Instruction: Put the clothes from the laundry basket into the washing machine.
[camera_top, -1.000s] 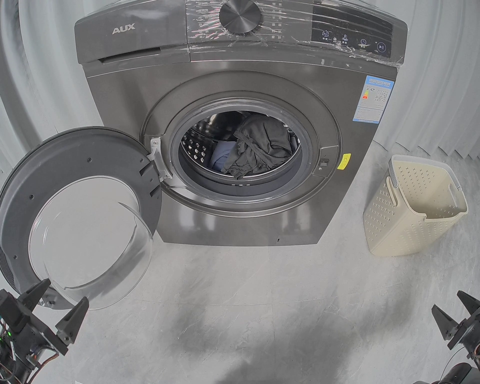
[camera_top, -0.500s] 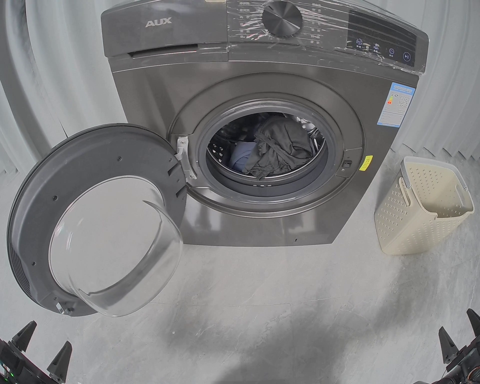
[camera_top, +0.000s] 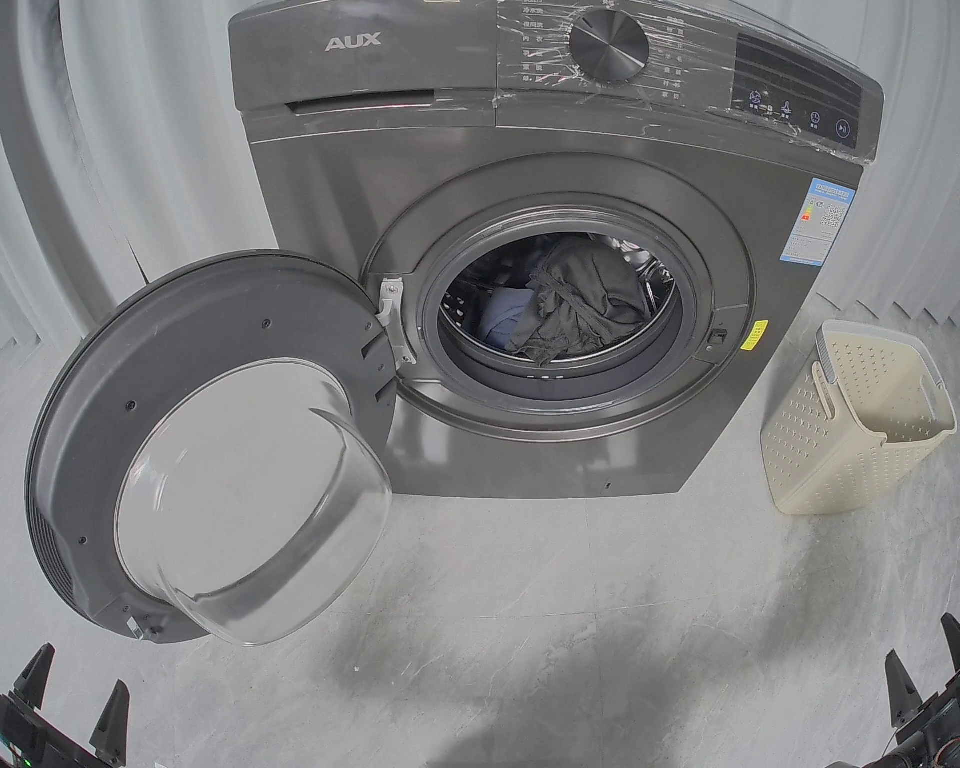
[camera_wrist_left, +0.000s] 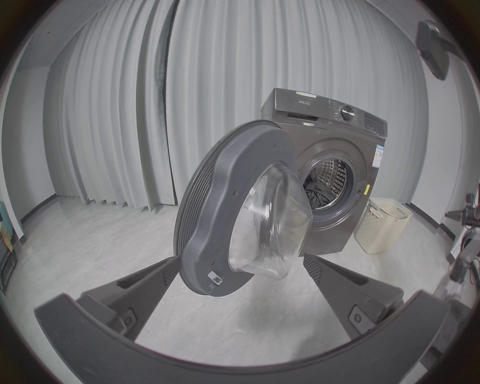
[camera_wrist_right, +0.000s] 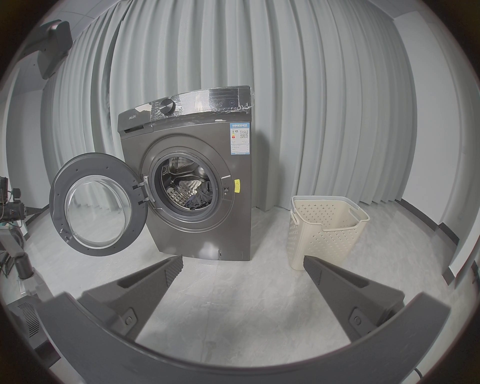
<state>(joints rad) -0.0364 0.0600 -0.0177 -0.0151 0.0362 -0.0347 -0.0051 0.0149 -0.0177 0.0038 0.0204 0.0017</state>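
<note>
Hovering low at near left and near right, the left hand (camera_top: 72, 700) and right hand (camera_top: 925, 672) both gape empty, pointing toward the grey metal washing machine (camera_top: 330, 180) holding dark clothes (camera_top: 585, 300).

Head view: shifted as a whole because the camera moved; the washing machine (camera_top: 330, 200) is now framed further right, and its own position is unchanged.
Left gripper (camera_top: 80, 670): a second ago just beside the lower rim of the washing machine's open door (camera_top: 200, 330); now drawn back and apart from that rim.
Right gripper (camera_top: 920, 640): likewise drawn back, farther from the washing machine.
</note>
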